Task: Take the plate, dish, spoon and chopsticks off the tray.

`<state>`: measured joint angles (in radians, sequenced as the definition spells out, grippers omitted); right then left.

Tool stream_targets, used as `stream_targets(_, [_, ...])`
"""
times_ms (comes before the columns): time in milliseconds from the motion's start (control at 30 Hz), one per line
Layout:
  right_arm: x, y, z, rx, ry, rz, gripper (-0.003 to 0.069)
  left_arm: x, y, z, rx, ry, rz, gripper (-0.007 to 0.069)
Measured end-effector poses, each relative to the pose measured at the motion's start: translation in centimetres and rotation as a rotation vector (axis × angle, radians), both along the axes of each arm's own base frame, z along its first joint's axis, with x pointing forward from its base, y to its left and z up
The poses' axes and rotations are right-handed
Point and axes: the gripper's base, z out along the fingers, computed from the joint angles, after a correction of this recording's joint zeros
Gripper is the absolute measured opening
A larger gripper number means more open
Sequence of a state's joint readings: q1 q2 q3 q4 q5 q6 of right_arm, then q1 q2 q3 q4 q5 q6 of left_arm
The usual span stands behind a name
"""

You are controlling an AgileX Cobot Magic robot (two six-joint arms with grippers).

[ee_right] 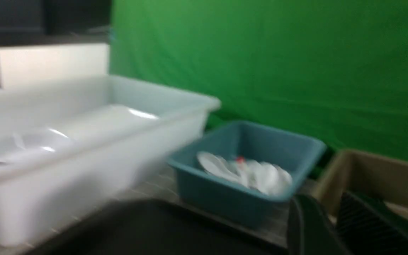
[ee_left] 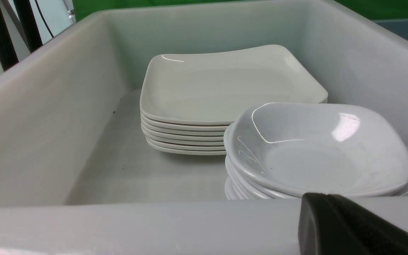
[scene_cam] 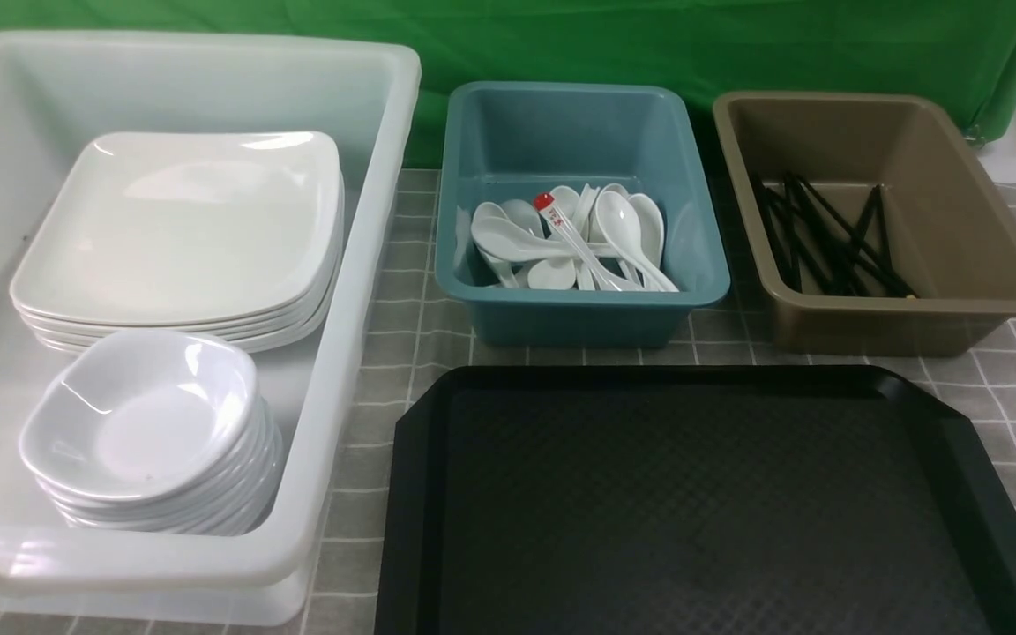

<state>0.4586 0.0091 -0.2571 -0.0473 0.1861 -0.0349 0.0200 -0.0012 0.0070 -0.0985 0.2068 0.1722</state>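
The tray (scene_cam: pixel 693 503) lies bare at the near middle of the table (scene_cam: pixel 402 353); nothing is seen on its textured surface, so the clearing is judged finished or nearly so. The plate (scene_cam: pixel 182 220) is found on top of a stack in the white tub (scene_cam: pixel 384 176) to the left, with the dish (scene_cam: pixel 142 414) on its own stack just in front of it. The spoon (scene_cam: pixel 623 229) lies among others in the blue bin (scene_cam: pixel 578 309) behind the tray, handles pointing toward the robot. The chopsticks (scene_cam: pixel 825 238) rest in the brown tub (scene_cam: pixel 984 265) to the right, their long axes running mostly front to back.

The left gripper (ee_left: pixel 349 226) is seen at the white tub's near wall, just before the dish stack, and is closed with nothing in it. The right gripper (ee_right: pixel 331 226) is seen over the tray's right side, nearest the brown tub; the view is blurred, a narrow gap shows between its fingers, and nothing is seen held.
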Motion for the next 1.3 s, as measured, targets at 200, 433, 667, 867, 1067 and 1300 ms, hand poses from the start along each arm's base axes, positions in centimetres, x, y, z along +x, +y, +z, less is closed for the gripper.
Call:
stream_targets(200, [1.8, -1.1, -8.3, -0.105, 0.251, -0.343, 0.0191, 0.0, 0.0, 0.0, 0.01, 0.001, -0.001, 0.0003])
stream_targets(433, [1.7, -1.8, -9.4, -0.105, 0.323, -0.47, 0.0206, 0.0, 0.0, 0.0, 0.019, 0.001, 0.0, 0.0003])
stream_targets(667, [1.7, -1.8, -9.4, -0.106, 0.321, -0.47, 0.0216, 0.0, 0.0, 0.0, 0.022, 0.001, 0.0, 0.0003])
stream_targets(867, [1.7, -1.8, -9.4, -0.106, 0.321, -0.47, 0.0222, 0.0, 0.0, 0.0, 0.027, 0.001, 0.0, 0.0003])
stream_targets(1067, [1.7, -1.8, -9.4, -0.106, 0.321, -0.47, 0.0234, 0.0, 0.0, 0.0, 0.027, 0.001, 0.0, 0.0003])
stream_targets(1300, [1.7, -1.8, -9.4, -0.106, 0.321, -0.47, 0.0235, 0.0, 0.0, 0.0, 0.029, 0.001, 0.0, 0.0003])
